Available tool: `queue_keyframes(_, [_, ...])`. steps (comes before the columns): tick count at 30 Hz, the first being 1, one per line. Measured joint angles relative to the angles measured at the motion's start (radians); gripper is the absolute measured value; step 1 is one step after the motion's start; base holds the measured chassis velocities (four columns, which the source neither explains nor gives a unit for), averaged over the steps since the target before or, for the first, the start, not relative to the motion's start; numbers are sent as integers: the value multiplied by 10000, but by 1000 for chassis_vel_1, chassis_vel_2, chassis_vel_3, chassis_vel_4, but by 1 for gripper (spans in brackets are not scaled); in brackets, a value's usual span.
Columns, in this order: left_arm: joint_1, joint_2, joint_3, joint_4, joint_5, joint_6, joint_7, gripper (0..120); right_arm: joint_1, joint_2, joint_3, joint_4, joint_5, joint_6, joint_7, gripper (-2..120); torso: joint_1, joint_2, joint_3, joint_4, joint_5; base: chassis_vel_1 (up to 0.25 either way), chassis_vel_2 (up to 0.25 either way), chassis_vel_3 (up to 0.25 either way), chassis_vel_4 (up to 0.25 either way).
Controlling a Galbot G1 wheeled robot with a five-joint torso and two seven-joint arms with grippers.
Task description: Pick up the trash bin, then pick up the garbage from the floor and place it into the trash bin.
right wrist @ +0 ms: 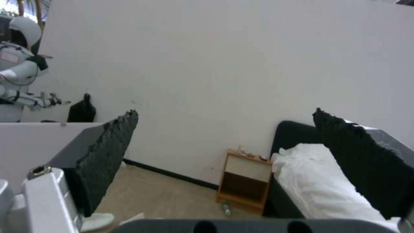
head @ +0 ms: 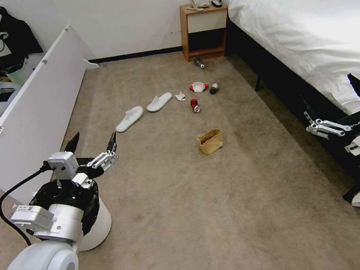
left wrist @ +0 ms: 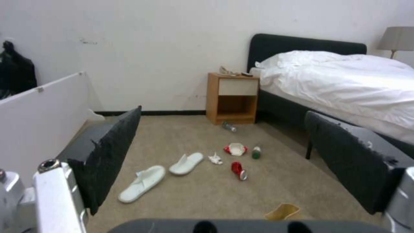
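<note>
The trash bin (head: pixel 96 223), round, white and lined with a black bag over its rim, stands on the beige carpet (head: pixel 243 215) under the left hand (head: pixel 92 143), whose fingers are spread. The right hand (head: pixel 333 103) hangs released beside the bed (head: pixel 316 24). Ahead lie a brown paper bag (head: pixel 210 141), crushed red can (head: pixel 194 105), two white slippers (head: pixel 129 118), perhaps a tissue (head: pixel 180 96).

White rounded arms, black cable, black-tipped silver tools (head: pixel 94 145), label possibly printed.
</note>
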Motion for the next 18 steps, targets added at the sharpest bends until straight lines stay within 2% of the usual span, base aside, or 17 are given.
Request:
queue_keyframes(15, [-177,75,-33,-67,-101,157,-75,100,41,-98,174,30,109,-24,4,100,0,0,0,0,-1,0,0,0,0])
queue_keyframes(18, [-266,251,-232,-323,-178,699,-419,100,19,-123,206,38,125,-32,6,100,0,0,0,2,0,0,0,0,0])
